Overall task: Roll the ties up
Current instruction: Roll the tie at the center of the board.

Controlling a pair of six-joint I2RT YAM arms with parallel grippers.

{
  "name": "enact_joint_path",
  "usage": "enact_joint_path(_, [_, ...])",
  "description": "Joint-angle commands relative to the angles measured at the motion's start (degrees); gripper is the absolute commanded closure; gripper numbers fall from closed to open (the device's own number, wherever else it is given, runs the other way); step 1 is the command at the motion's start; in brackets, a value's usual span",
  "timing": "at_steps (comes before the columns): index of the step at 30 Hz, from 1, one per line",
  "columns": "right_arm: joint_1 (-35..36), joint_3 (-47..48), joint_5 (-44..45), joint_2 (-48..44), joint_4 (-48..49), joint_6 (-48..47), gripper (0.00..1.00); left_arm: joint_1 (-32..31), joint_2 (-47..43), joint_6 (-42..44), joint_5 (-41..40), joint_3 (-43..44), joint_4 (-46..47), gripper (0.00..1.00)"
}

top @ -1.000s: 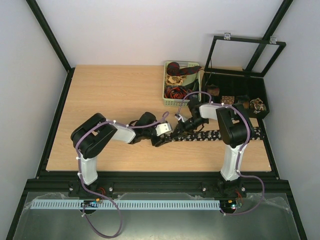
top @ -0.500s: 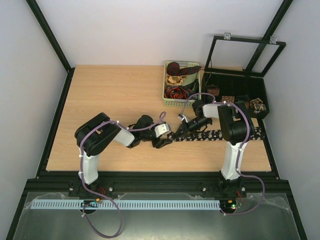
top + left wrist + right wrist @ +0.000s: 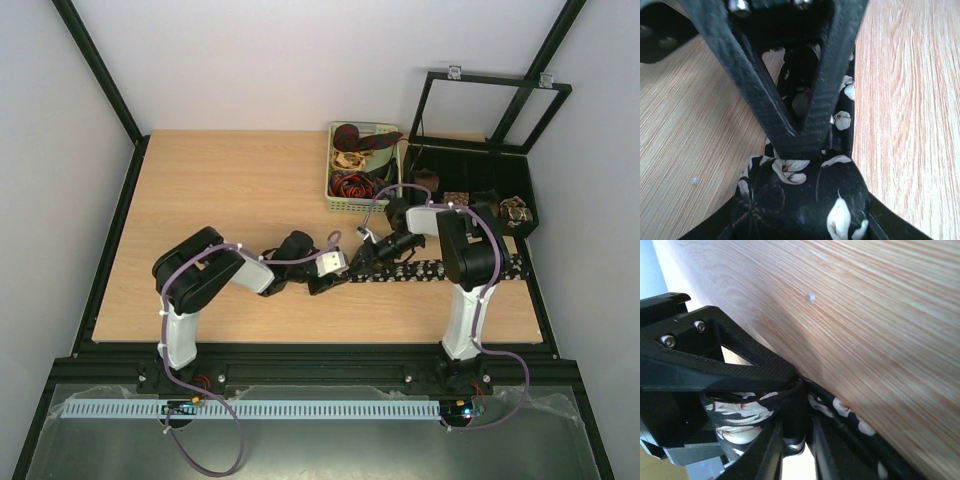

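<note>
Black fabric necktie with white flower speckles (image 3: 445, 268) lies flat across the right part of the light wooden tabletop (image 3: 230, 190), its right end near the tabletop's right edge.

Top view: my left tool (image 3: 338, 280) and right tool (image 3: 362, 262) meet at the necktie's left end. Over the last second the left tool has crept a little rightward along the strip, so the wound end sits further right and the flat run is shorter. The right tool has also shifted a little rightward. I read that as the roll growing, with most of the strip not yet wound. The green plastic basket (image 3: 333, 170) behind holds bunched ties (image 3: 352, 185). The black compartment box (image 3: 500, 185) already has small coils (image 3: 456, 198) in it.

Left wrist view: the coiled end (image 3: 800, 200) fills the space between my left tool's own fingers, which are closed around it as far as I can see. A carbon-weave finger (image 3: 765, 95) of the right tool pokes down onto the coil, and the flat strip runs away behind it.

Right wrist view: my right fingers (image 3: 771, 450) stand close together with a fold of fabric between them. Whether they are clamped or just letting go, I cannot tell. The left tool's frame (image 3: 715, 372) presses against the coil. My judgement is that the coil is being handed to the left tool, so the right can re-grip for the next turn.
</note>
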Motion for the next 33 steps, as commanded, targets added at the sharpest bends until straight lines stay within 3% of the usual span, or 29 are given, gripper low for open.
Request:
enact_joint_path(1, [-0.4, 1.6, 8.4, -3.3, -5.2, -1.2, 0.74, -0.4, -1.4, 5.7, -4.3, -1.1, -12.8, 0.60])
enact_joint_path(4, [-0.4, 1.4, 4.5, -6.5, -7.9, -1.1, 0.63, -0.7, 0.3, 6.9, -6.6, 1.5, -18.7, 0.60])
enact_joint_path(8, [-0.2, -1.6, -2.1, -8.9, -7.2, 1.9, 0.55, -0.7, 0.6, 7.4, -7.1, 2.1, -21.0, 0.60])
enact_joint_path(15, [2.9, -2.1, -0.3, -6.5, -0.2, 7.7, 0.57, -1.1, 0.4, 7.8, -6.9, 2.0, -22.2, 0.59])
enact_joint_path(18, [3.4, -1.5, 2.4, -4.8, 1.2, 8.2, 0.62, -1.2, 0.8, 8.0, -7.4, 1.8, -22.2, 0.58])
enact_joint_path(24, [3.3, -1.1, 4.8, -4.1, 0.9, 8.1, 0.97, -1.2, 0.6, 8.3, -8.3, 0.9, -21.7, 0.58])
enact_joint_path(26, [2.8, -1.8, 4.7, -4.1, -0.2, 7.2, 0.99, -1.1, 0.5, 8.4, -8.4, 0.9, -21.7, 0.56])
enact_joint_path(31, [0.3, -2.9, 3.1, -1.0, -3.8, 4.1, 0.99, 0.3, -3.9, 7.1, -5.5, 1.1, -19.4, 0.30])
enact_joint_path(33, [-0.7, -2.5, 2.6, 1.2, -5.1, 2.6, 0.99, 0.9, -6.9, 6.0, -3.6, 1.6, -18.4, 0.04])
